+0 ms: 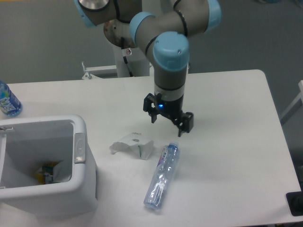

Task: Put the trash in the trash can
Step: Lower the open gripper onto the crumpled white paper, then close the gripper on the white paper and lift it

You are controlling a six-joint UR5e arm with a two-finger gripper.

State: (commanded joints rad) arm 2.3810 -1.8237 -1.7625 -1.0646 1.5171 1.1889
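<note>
Two pieces of trash lie on the white table. A crumpled white paper scrap rests right of the trash can, and a crushed clear plastic bottle with a purple-blue label lies just right of the scrap, pointing toward the front. The trash can is a white boxy bin at the front left, with a grey latch on its right wall and some yellow and dark scraps inside. My gripper hangs open well above and behind the bottle's cap end, holding nothing.
An intact blue-labelled water bottle stands at the table's far left edge. The arm's base column rises behind the table's back edge. A dark object sits at the front right corner.
</note>
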